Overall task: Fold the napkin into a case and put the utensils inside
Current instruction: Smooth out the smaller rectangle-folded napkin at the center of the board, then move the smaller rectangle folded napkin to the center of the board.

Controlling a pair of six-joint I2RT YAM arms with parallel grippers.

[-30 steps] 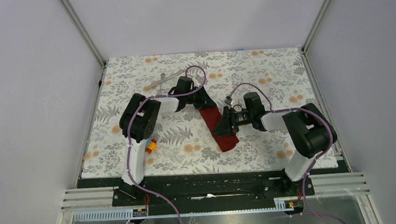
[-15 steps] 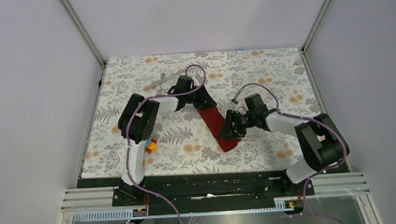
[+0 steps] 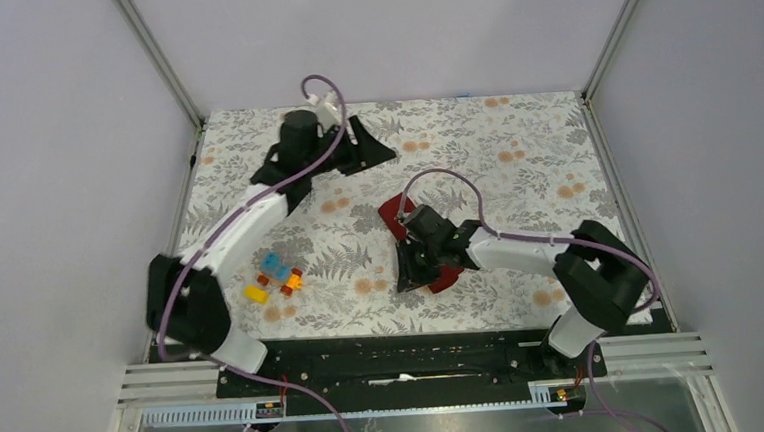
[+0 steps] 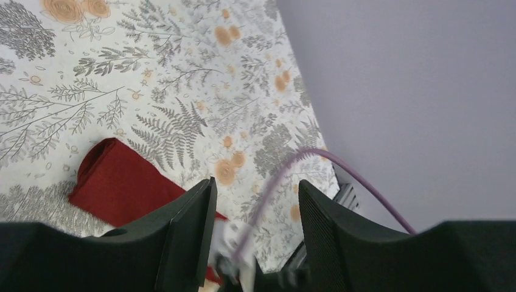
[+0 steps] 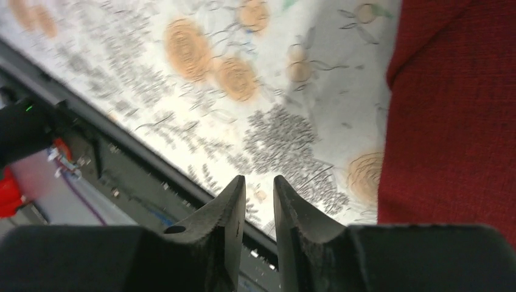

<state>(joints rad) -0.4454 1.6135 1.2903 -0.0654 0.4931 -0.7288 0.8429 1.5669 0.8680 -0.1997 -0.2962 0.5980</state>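
Overhead footage shows the folded dark red cloth napkin (image 3: 390, 214) mid-table on the floral tablecloth (image 3: 513, 128), its middle under the right gripper (image 3: 412, 272), which seems to hover just above it; the left gripper (image 3: 374, 156) is raised high toward the back of the table. Left wrist camera: jaws wide apart, empty, napkin lying beyond. Right wrist camera: jaws nearly together, gripping nothing, napkin to their right.
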